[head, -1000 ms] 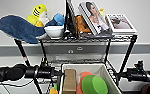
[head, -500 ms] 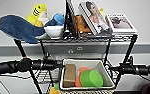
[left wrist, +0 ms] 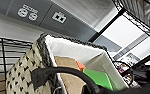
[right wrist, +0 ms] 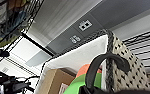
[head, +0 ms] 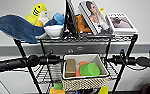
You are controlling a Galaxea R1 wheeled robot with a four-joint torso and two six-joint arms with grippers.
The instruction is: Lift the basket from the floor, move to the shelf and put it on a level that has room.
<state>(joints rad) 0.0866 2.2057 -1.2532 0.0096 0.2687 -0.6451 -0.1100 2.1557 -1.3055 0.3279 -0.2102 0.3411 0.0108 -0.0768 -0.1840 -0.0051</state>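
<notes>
The cream woven basket (head: 84, 82) with its white lining hangs between my two arms at the front of the black wire shelf (head: 127, 53), at the height of the second level (head: 44, 73). It holds a brown block (head: 70, 67) and green and orange discs (head: 89, 69). My left gripper (head: 58, 60) is at the basket's left rim and my right gripper (head: 110, 60) at its right rim, each shut on it. The woven wall shows close up in the left wrist view (left wrist: 21, 75) and in the right wrist view (right wrist: 121, 57).
The top tier is crowded with a blue whale plush (head: 18, 27), a yellow shark plush (head: 38, 12), a white bowl (head: 53, 31) and books (head: 96, 18). A yellow-orange item (head: 57, 88) sits on the tier below the basket. A grey wall strip with outlets (left wrist: 28, 12) runs behind the rack.
The basket has moved in toward the second tier with both arms. The rack looks as near as before.
</notes>
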